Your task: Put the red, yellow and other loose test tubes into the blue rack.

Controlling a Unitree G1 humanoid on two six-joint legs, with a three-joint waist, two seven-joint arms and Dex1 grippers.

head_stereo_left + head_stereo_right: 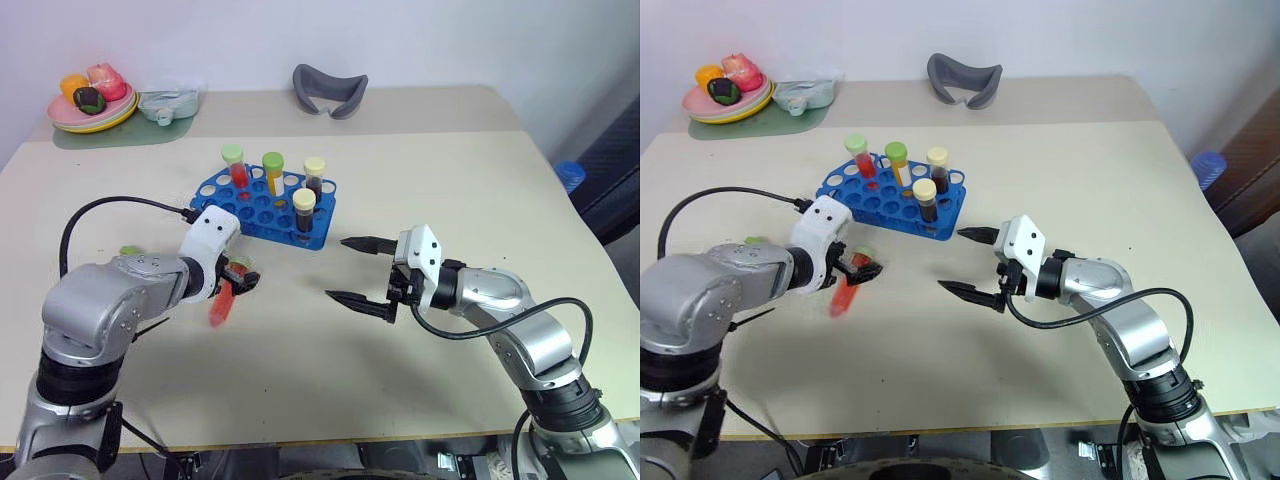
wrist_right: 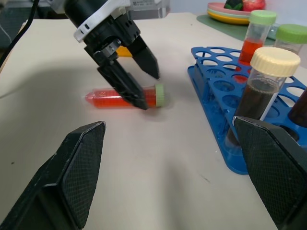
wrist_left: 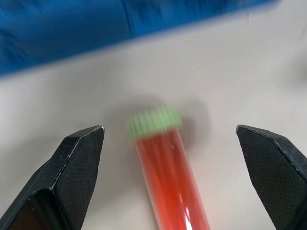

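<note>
A loose test tube with red liquid and a pale green cap (image 1: 220, 305) lies flat on the table in front of the blue rack (image 1: 255, 205). My left gripper (image 1: 243, 280) points down over the tube's cap end, open, with one black finger on each side of the tube (image 3: 168, 172) and not gripping it. The rack holds several upright capped tubes: a red one (image 1: 236, 168), an orange-yellow one (image 1: 273, 175) and two dark ones (image 1: 304, 212). My right gripper (image 1: 335, 268) hovers open to the right of the rack's front corner, pointing left with nothing between its fingers.
At the back left a plate of toy fruit (image 1: 90, 105) sits on a green mat beside a pale green item (image 1: 168, 100). A grey curved object (image 1: 330, 90) lies at the back middle. A small green thing (image 1: 130, 250) shows beside my left forearm.
</note>
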